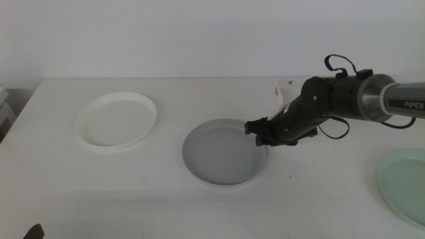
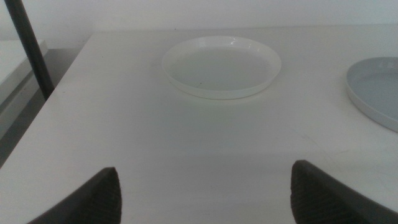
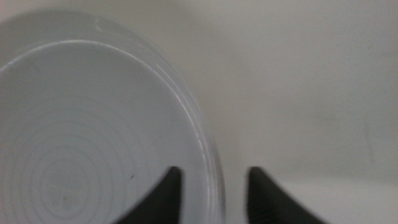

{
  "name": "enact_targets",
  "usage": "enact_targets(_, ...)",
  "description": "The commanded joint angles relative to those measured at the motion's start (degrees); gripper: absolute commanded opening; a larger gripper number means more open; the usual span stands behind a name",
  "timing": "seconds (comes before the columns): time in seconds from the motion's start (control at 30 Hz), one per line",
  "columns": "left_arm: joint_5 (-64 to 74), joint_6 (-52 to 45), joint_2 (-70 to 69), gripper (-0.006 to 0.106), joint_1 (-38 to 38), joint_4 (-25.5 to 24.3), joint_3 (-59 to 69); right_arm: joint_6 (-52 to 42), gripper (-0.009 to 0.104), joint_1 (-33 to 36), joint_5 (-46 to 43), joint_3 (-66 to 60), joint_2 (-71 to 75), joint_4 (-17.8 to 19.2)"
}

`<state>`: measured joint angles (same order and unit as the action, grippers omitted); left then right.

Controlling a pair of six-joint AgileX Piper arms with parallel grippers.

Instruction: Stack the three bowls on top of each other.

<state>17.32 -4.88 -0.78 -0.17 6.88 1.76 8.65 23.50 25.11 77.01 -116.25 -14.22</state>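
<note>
— Reaching in from the right, is that the dark right arm bent down over the table?

— Yes. Its right gripper (image 1: pixel 261 135) sits low at the right rim of the round, shallow grey bowl (image 1: pixel 222 154) in the middle of the white table (image 1: pixel 133 192). In the right wrist view the two jaws stand a narrow gap apart, one inside the rim (image 3: pixel 208 163) and one outside; whether they touch it I cannot tell.

— And the left gripper (image 2: pixel 205 196)?

— Waiting above the table at the near left, jaws wide and empty, facing the round white bowl (image 2: pixel 221 65) at the far left.

— The third bowl?

— The pale mint green bowl (image 1: pixel 406 183) lies at the near right, cut off by the picture's edge. The arm also has a small white part on it.
</note>
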Motion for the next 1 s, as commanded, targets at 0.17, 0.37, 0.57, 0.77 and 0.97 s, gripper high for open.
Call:
enact_targets(0.17,-4.7,0.7,-0.8,0.105,-0.1,0.3,-0.3,-1.0,0.063,-6.0,5.9,1.9,15.5,4.0)
enact_targets(0.37,-4.7,0.7,-0.8,0.105,-0.1,0.3,-0.3,-9.0,0.061,-21.8,19.7,1.9,28.5,4.7)
enact_targets(0.57,-4.7,0.7,-0.8,0.105,-0.1,0.3,-0.3,-20.4,0.053,-46.9,26.6,1.8,29.8,2.1)
enact_targets(0.77,-4.7,0.7,-0.8,0.105,-0.1,0.3,-0.3,-32.2,0.048,-56.6,29.1,1.8,26.6,-0.6)
enact_targets(0.97,-4.7,0.7,-0.8,0.105,-0.1,0.3,-0.3,-41.6,0.047,-56.2,30.1,1.7,21.2,-5.4)
